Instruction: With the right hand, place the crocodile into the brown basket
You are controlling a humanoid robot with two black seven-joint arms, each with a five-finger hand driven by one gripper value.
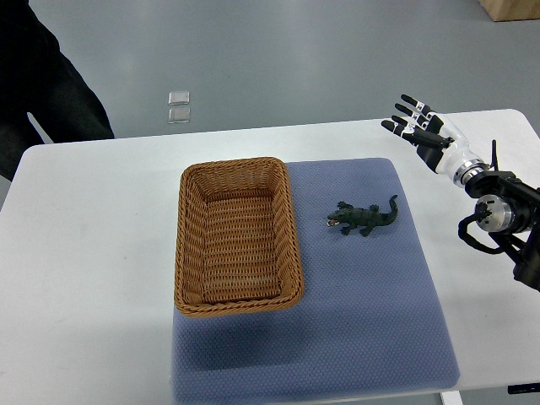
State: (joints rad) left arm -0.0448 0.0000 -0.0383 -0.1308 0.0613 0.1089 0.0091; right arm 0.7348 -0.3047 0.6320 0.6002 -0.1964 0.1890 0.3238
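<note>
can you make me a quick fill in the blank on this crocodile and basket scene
1. The crocodile lies on the ____ mat.
2. The brown basket holds ____.
3. The crocodile lies to the picture's ____ of the basket.
4. The right hand has its fingers ____ and holds nothing.

Missing words: blue; nothing; right; spread

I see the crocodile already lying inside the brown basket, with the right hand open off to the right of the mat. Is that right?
Not quite. The top view shows the crocodile lying on the blue mat, to the right of the brown basket, which holds nothing. The rest stands: the right hand is open, off to the right of the mat.
</note>
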